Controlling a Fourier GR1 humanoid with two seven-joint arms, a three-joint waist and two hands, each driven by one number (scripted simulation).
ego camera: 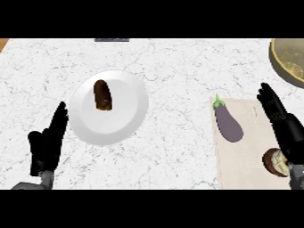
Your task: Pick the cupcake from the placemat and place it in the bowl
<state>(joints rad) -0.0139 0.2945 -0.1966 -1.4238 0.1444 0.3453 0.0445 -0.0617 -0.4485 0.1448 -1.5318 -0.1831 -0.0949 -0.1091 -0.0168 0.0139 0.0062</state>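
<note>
Right hand: the right hand (287, 127) comes in from the lower right, fingers straight and together, pointing up the view, holding nothing.
Cupcake from that hand: the cupcake (275, 162) lies just beside the wrist end of the hand, below and slightly left of the palm, partly hidden by it; whether they touch I cannot tell.
Cupcake's seat: it sits at the lower right part of the placemat (246, 147), a pale sheet on the bench (174, 62).
Cupcake's axis: roundish from above, so no long axis matters; any approach side should serve.
Mat neighbour: an eggplant (227, 123) lies on the same mat, left of the hand, stem toward the far side, apart from the cupcake.
Bowl: the bowl (297, 62) sits at the far right corner, cut by the view's edge, beyond the fingertips.
Left hand: the left hand (47, 142) rests at lower left, fingers straight and up, well apart from the mat.
Plate: a white plate (111, 107) with a brown item (103, 95) lies nearer the left hand.
Nearer hand: right, by my judgement; it would need to draw back toward the body to get over the cupcake.
</note>
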